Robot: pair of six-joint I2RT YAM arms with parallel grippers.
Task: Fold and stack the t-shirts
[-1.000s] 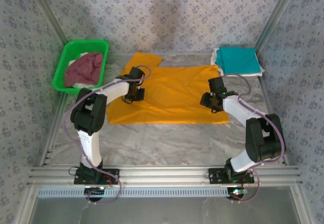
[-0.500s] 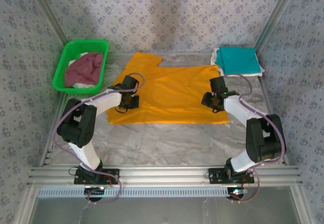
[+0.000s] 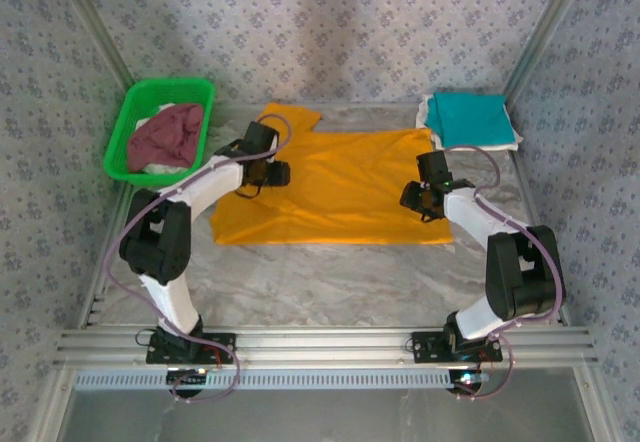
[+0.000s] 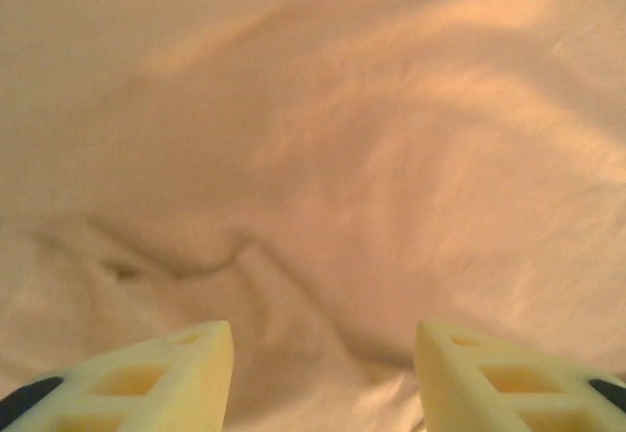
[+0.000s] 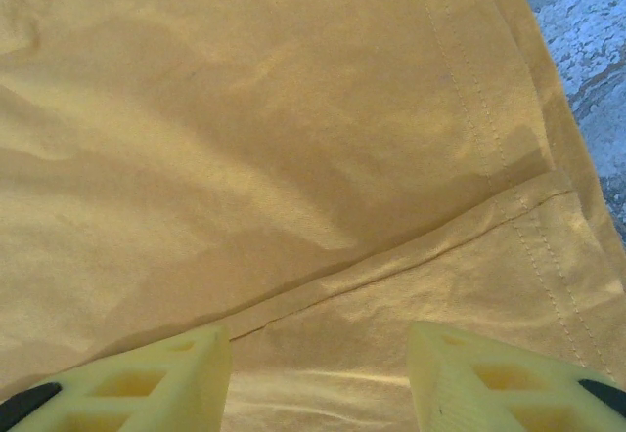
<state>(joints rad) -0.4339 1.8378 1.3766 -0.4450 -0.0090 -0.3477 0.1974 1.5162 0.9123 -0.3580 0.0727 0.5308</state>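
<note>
**A:** Where is the orange-yellow t-shirt [image 3: 340,187]?

**B:** Spread flat on the table [image 3: 330,282], with one sleeve [image 3: 290,117] sticking out at its far left corner.

**A:** And the left gripper [image 3: 270,174]?

**B:** Over the shirt's far left part, just on the near side of that sleeve. Its jaws stand apart with nothing between them. The fingers [image 4: 166,373] hang above rumpled cloth (close up it looks pale and pinkish). I cannot tell whether they touch it.

**A:** The right gripper [image 3: 425,197]?

**B:** Above the shirt's right edge. Its jaws are parted about as far and grip nothing. A stitched hem [image 5: 391,266] crosses the cloth just ahead of its fingers [image 5: 147,373].

**A:** Any other tees?

**B:** A teal t-shirt [image 3: 468,119] lies folded just beyond the orange shirt's far right corner, on top of a white one [image 3: 512,143]. A maroon t-shirt [image 3: 168,134] sits bunched in the green basket [image 3: 170,87], off the shirt's far left corner and apart from it.
</note>
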